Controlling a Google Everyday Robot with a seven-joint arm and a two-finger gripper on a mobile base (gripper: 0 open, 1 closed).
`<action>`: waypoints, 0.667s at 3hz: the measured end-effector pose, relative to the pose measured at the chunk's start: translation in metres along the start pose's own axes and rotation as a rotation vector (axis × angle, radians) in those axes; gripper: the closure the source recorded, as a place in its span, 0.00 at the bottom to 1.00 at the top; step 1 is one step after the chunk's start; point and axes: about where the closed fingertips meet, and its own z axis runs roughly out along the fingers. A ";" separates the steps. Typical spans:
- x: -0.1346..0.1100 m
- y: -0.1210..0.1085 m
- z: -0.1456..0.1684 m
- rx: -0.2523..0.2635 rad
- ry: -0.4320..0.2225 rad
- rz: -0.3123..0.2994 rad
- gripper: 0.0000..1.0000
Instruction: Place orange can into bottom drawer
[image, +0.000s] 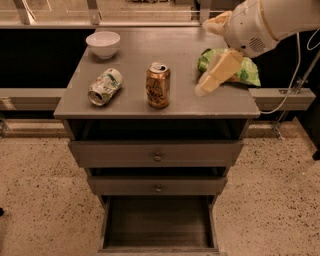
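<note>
A small orange-brown metal soda can (158, 85) stood upright near the front edge of a grey cabinet top (155, 47), roughly at its middle. Its long axis ran vertically, with the silver top and pull tab facing up. The can looked undented, with dark lettering on the side turned toward the viewer.

To its left, apart from it, a crushed white-and-green can (105, 86) lay on its side. Farther back on the left sat a small white bowl (103, 44).

To the right of the orange can, clear of it, the robot's cream-coloured gripper (206, 85) angled down and leftward over the cabinet top. It was spread fully open. It held nothing. Just behind it lay a crumpled green bag (243, 74).

Below the top were two shallow grey drawers (115, 154) with small round knobs. Beneath them, the deep grey bottom drawer (157, 227) stood pulled out, showing a wide dark wood-grain interior.
</note>
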 end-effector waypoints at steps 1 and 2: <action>-0.016 -0.003 0.042 -0.065 -0.227 0.025 0.00; -0.032 0.008 0.087 -0.146 -0.391 0.070 0.00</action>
